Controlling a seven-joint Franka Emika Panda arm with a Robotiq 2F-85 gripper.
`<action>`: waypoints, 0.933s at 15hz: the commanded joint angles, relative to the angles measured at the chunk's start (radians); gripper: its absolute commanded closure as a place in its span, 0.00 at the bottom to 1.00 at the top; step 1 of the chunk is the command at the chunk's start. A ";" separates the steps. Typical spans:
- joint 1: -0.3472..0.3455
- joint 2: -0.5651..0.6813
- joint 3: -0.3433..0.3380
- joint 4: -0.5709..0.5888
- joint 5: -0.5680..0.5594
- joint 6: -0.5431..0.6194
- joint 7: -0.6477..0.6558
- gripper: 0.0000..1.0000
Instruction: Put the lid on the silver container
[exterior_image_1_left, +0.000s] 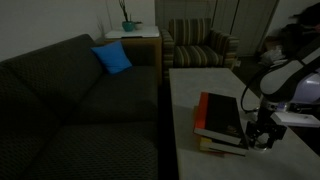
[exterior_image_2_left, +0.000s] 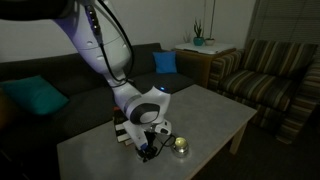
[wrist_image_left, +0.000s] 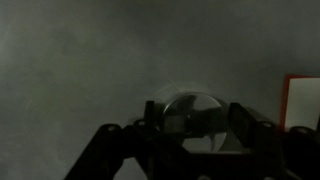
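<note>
one lid (wrist_image_left: 190, 105) lies flat between end effector (wrist_image_left: 197, 122) fingers; contact unclear, cannot tell whether pinched.

Flat round lid (wrist_image_left: 192, 112) near silver container (exterior_image_2_left: 181, 146)

A book stack (exterior_image_1_left: 222, 120) is laid on the pale table (exterior_image_1_left: 190, 95). A blue cushion (exterior_image_1_left: 112, 58) is propped on the dark sofa (exterior_image_1_left: 60, 100); a potted plant (exterior_image_1_left: 128, 24), apparently, is set beyond.

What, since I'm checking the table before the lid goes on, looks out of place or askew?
Nothing looks spilled or damaged. The only oddity: the silver container stands uncovered on the table, its lid lying flat apart from it, near the book stack. Dim light hides finer detail.
</note>
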 joint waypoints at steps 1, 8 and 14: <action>-0.018 0.025 0.000 0.006 0.018 0.036 0.019 0.56; -0.051 -0.075 0.045 -0.145 0.010 0.132 -0.039 0.56; 0.013 -0.239 0.000 -0.415 0.001 0.344 0.005 0.56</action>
